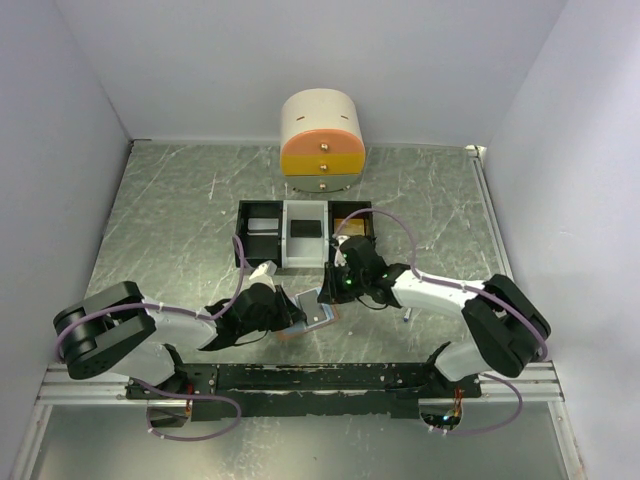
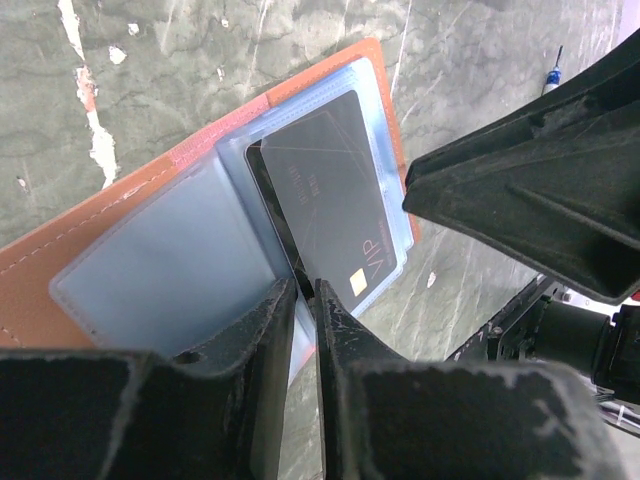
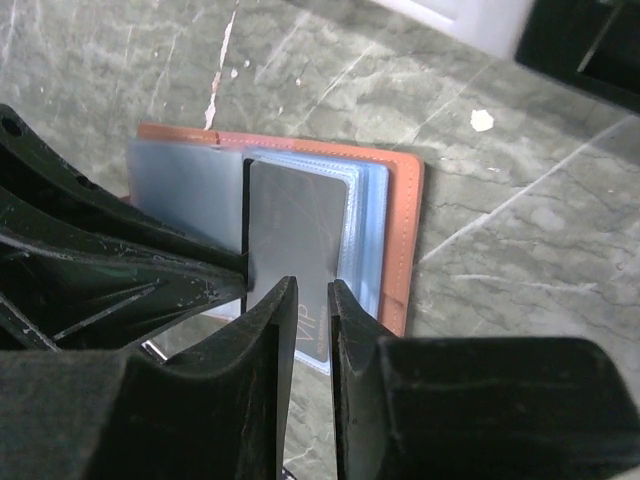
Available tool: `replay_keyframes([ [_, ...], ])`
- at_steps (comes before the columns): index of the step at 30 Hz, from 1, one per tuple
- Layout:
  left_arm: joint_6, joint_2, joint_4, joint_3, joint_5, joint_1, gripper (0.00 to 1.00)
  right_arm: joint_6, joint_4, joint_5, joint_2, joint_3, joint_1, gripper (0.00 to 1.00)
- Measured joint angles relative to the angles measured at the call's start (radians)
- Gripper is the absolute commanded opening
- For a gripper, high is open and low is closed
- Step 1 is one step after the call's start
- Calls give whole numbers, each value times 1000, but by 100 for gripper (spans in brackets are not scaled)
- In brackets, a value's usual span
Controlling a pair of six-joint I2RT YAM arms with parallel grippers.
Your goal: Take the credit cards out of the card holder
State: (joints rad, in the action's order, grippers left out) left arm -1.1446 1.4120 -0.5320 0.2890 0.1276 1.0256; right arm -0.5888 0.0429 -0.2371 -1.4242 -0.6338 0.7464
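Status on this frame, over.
Fingers nearly together on left gripper and right gripper, at the open card holder; grip unclear. One dark grey card showing, not yet out. Nothing else in the way.

Fingers and frame edges are hiding much of the card holder (image 3: pixel 403 210)

In the right wrist view the right gripper (image 3: pixel 310 295) is covering the lower edge of the dark grey card (image 3: pixel 295 225) and the holder's near edge. In the left wrist view the left gripper (image 2: pixel 305 295) is masking the card's bottom corner, the picture's edge is cutting off the holder's left flap, and the pen (image 2: pixel 552 78) is disappearing behind the right gripper's body. Whether either gripper is pinching anything is not showing.
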Motion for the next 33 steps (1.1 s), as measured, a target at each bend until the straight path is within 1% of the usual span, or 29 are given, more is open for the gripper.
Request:
replay_keyframes([
  [8,-8,0,-3,0,0,0,28,2,-26,-86,-58,8,0,18],
  [22,-16,12,-23,0,0,0,31,-5,-14,-19,-37,16,1,20],
  [33,-24,14,-23,0,0,0,31,-14,-64,-51,-45,34,-3,17],
])
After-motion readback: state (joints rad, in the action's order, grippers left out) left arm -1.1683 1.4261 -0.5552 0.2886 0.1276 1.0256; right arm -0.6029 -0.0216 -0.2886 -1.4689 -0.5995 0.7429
